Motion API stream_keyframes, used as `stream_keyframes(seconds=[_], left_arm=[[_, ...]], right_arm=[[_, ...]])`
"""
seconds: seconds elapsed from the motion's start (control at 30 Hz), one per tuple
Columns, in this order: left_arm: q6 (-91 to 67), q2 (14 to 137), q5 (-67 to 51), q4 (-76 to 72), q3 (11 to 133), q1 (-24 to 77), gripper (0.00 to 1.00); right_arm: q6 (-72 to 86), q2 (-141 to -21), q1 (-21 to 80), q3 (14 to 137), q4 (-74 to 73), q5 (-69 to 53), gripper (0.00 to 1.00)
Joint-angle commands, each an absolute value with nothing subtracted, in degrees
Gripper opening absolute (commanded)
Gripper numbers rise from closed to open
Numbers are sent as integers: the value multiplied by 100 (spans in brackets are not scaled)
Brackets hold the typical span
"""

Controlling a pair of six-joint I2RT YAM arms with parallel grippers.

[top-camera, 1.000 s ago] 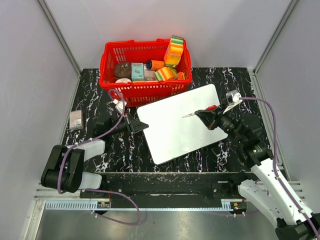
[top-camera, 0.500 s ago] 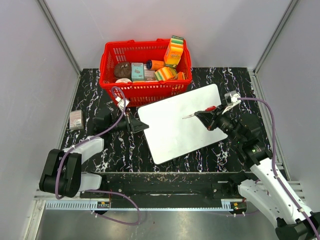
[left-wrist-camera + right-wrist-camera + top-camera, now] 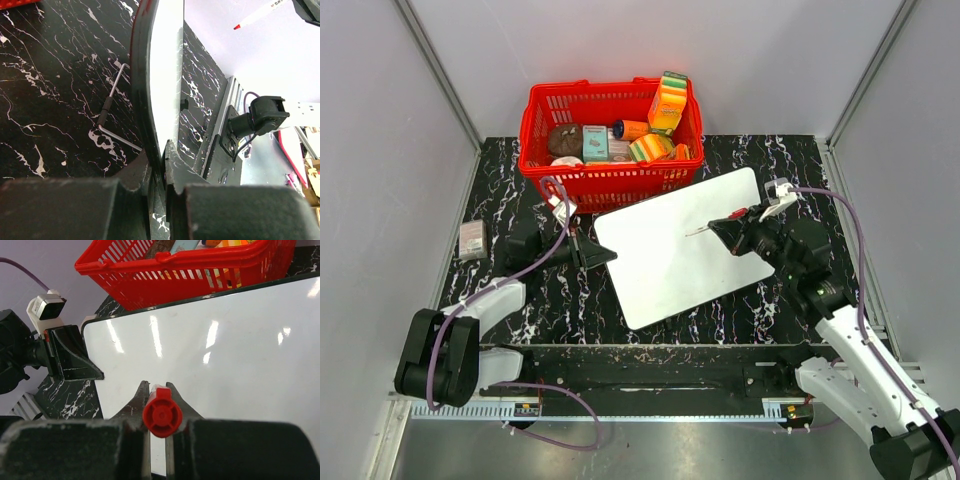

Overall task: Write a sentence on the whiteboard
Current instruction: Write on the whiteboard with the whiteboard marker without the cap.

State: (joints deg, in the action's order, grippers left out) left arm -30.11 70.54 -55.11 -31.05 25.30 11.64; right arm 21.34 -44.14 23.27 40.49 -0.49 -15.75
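Observation:
The whiteboard (image 3: 680,265) is held tilted above the black marble table, its glossy face plain white; the sentence is not in view. My left gripper (image 3: 603,253) is shut on the board's left edge, and the left wrist view shows the thin whiteboard (image 3: 167,75) pinched between the left gripper's (image 3: 162,160) jaws. My right gripper (image 3: 720,228) hovers over the board's upper middle, shut on a red-capped marker (image 3: 705,229) with its tip pointing left. In the right wrist view the marker (image 3: 162,412) sits between the right gripper's (image 3: 157,390) jaws above the whiteboard (image 3: 225,340).
A red basket (image 3: 535,130) with several grocery items stands behind the board, close to its far edge. A small grey box (image 3: 472,240) lies at the table's left. A bent metal rod (image 3: 112,105) rests on the table by the left gripper.
The left gripper has stayed closed on the board's edge and its arm has shifted. The right gripper with the marker has moved slightly down and left.

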Motion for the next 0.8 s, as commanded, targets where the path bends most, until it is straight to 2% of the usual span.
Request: stream_keyframes(seconds=[0.0, 0.2, 0.47, 0.77], left_arm=[[-1977, 6996, -5467, -3032, 2338, 1230, 0], [-1943, 6698, -5388, -2944, 2250, 1230, 0], [-1828, 6601, -5134, -3033, 2048, 1336, 0], [-1793, 6724, -5098, -2971, 2118, 1345, 0]], right_arm=[[2311, -4324, 2355, 4359, -123, -1169, 0], [2092, -4184, 2355, 4429, -307, -783, 0], [2610, -4631, 2356, 4325, 147, -967, 0], [2681, -4562, 2355, 4306, 255, -904, 0]])
